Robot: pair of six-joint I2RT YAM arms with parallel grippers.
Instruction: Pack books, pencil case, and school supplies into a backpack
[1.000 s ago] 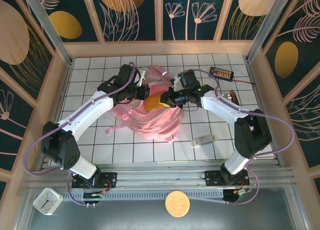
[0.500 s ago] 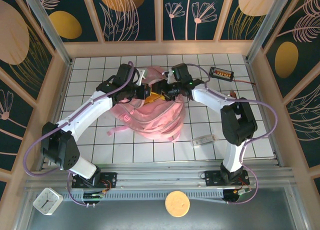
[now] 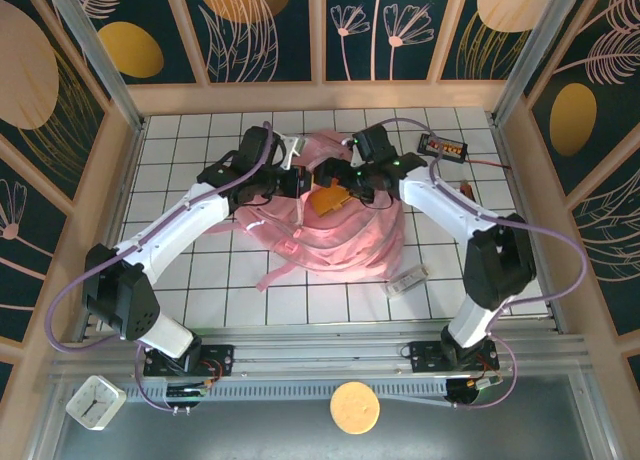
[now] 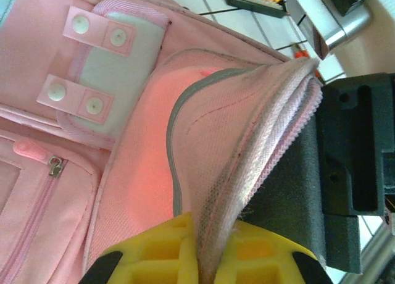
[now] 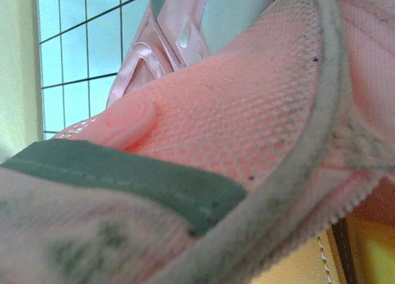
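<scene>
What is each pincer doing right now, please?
Left pincer: closed on the backpack rim.
Right pincer: cannot be told.

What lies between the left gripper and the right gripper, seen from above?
In the top view, an orange-yellow book lies there, in the open mouth of the pink backpack.

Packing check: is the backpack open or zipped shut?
Open: the left fingers hold up a flap of the backpack, its zipper edge free, and an orange book shows in the gap.

Orange-brown book (image 3: 329,199) seemingly crowds the backpack (image 3: 330,245) opening.
</scene>
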